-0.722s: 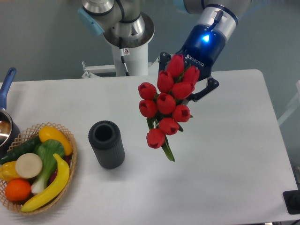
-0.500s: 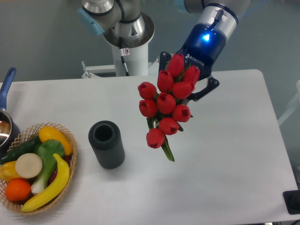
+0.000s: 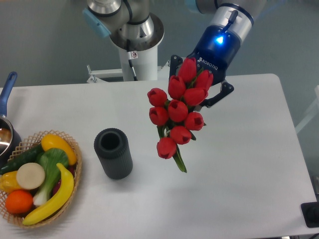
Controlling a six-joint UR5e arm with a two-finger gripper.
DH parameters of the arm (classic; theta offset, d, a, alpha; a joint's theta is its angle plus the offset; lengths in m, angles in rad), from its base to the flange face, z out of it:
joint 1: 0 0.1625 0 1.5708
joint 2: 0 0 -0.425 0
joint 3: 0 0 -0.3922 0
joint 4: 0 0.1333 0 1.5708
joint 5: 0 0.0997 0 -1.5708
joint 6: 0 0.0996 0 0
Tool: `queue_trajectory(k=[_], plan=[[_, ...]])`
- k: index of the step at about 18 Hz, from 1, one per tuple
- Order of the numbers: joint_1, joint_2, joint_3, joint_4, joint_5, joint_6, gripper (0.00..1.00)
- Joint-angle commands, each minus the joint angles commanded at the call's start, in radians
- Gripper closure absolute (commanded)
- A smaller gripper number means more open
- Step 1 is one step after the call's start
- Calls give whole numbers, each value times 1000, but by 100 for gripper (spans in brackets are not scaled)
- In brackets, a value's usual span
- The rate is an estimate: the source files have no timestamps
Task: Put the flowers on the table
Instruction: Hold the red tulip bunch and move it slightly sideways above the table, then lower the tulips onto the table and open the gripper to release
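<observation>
The flowers (image 3: 178,110), a bunch of red tulip buds with green stems and a leaf tip pointing down, hang in the air above the middle of the white table (image 3: 239,164). My gripper (image 3: 199,82) is behind the upper buds, and its blue-lit wrist reaches in from the top right. It is shut on the bunch; the buds hide the fingertips and the grasped stems. Only the outer finger links show on either side.
A dark ribbed cylindrical vase (image 3: 113,153) stands upright left of the flowers. A wicker basket (image 3: 75,149) of fruit and vegetables sits at the front left, with a pot (image 3: 5,132) behind it. The robot's base (image 3: 137,45) rises at the back edge.
The flowers have shifted a hair down and to the right; nothing else moved.
</observation>
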Motion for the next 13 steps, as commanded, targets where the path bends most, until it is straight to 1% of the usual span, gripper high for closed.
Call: queue_trajectory(k=[8, 9, 11, 13], plan=[[-15, -2, 35, 2, 169, -15, 60], [-15, -2, 34, 5, 195, -8, 58], [-23, 0, 29, 5, 279, 8, 58], [-50, -3, 25, 5, 350, 8, 59]])
